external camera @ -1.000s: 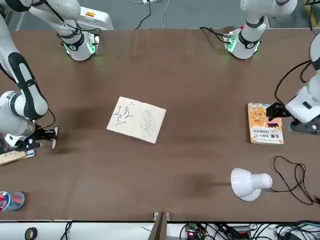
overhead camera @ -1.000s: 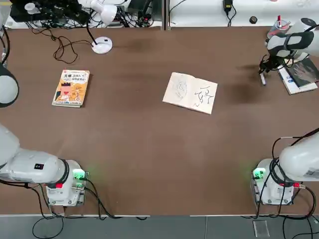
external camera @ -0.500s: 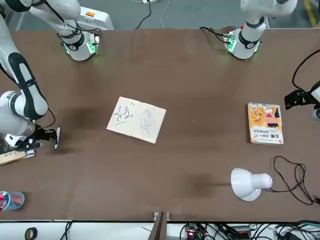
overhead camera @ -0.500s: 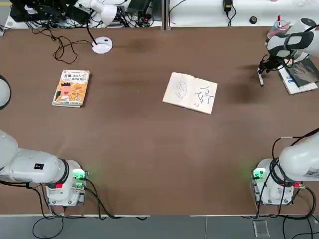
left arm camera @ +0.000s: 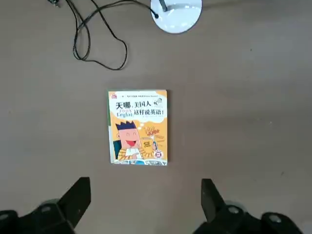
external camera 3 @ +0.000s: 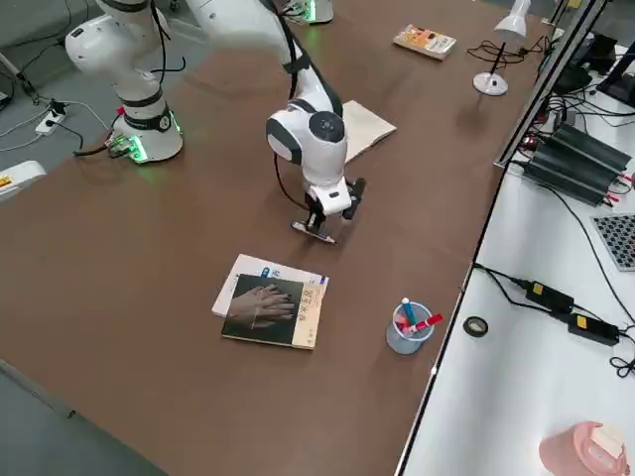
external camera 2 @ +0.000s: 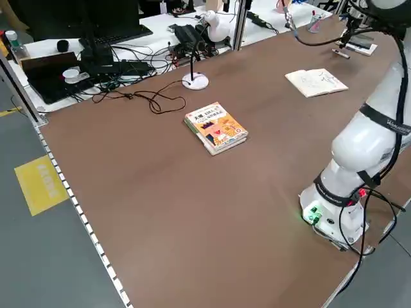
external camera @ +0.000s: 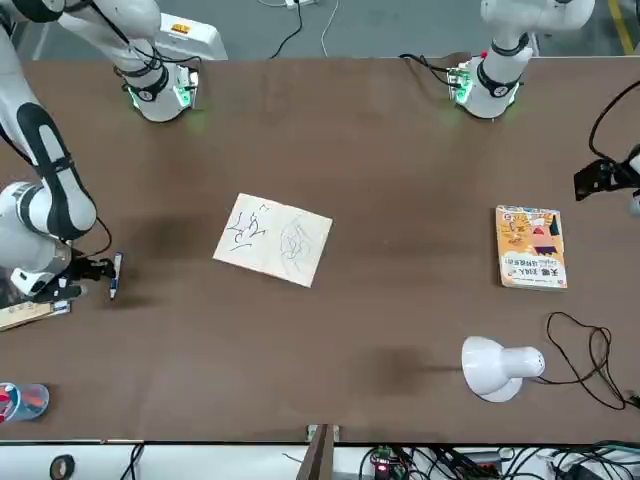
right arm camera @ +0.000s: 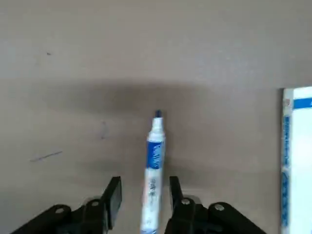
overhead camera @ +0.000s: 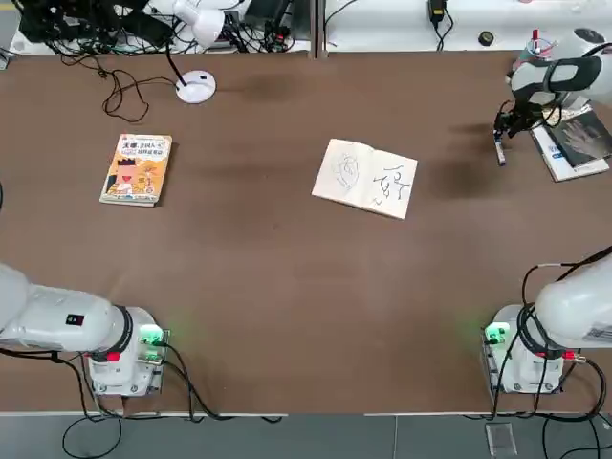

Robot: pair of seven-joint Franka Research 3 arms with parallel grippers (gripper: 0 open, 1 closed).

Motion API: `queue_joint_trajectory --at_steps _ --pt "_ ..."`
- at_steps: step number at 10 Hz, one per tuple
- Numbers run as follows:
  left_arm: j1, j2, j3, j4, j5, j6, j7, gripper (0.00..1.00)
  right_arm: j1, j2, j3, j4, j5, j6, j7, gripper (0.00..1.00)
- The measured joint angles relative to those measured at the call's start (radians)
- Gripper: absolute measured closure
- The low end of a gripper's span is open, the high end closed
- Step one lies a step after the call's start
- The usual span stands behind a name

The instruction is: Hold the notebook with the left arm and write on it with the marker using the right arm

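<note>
Notebook lies open (untouched); right tool hovers over marker, left tool gapes empty.

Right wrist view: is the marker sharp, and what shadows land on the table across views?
Right wrist view: marker fairly sharp, a broad soft shadow on the table around its tip. Top view: dark smudge of shadow between the notebook and the right gripper. Front view: faint shadow patch beside the lamp.

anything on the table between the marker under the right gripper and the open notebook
Nothing visible. The marker lies under the right gripper beside the dark-covered book, and only bare tabletop lies between it and the notebook.
</note>
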Motion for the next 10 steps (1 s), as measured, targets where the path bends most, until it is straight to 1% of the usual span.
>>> queue_joint_trajectory --at_steps 1,2,3,4,6,7,8,9,10 --pt "0.004 -0.019 0.0 -0.019 0.0 0.0 0.0 0.0 0.026 -0.016 0.0 0.032 0.0 -0.071 0.054 0.51" --pt "0.01 -0.037 0.0 -0.035 0.0 -0.005 0.0 0.0 0.057 -0.036 0.001 0.064 0.0 -0.131 0.105 0.44" --pt "0.014 -0.051 0.001 -0.046 0.0 -0.018 0.0 0.0 0.088 -0.061 0.001 0.089 0.0 -0.181 0.16 0.44" --pt "0.016 -0.061 0.002 -0.053 0.0 -0.036 0.0 0.0 0.117 -0.091 0.001 0.107 -0.001 -0.226 0.216 0.41" --pt "0.016 -0.071 0.001 -0.056 0.0 -0.083 0.0 0.0 0.165 -0.158 0.001 0.15 -0.005 -0.334 0.317 0.23" --pt "0.016 -0.074 0.001 -0.057 0.0 -0.1 0.0 0.0 0.179 -0.19 0.001 0.18 -0.018 -0.394 0.35 0.15" --pt "0.016 -0.076 0.001 -0.057 0.0 -0.109 0.0 0.0 0.186 -0.223 0.001 0.219 -0.037 -0.445 0.365 0.04" --pt "0.017 -0.078 0.001 -0.057 0.0 -0.114 0.0 0.0 0.189 -0.25 0.001 0.262 -0.069 -0.488 0.368 0.0" --pt "0.02 -0.079 0.002 -0.057 -0.004 -0.119 0.0 0.0 0.189 -0.272 0.0 0.309 -0.109 -0.533 0.368 0.0"
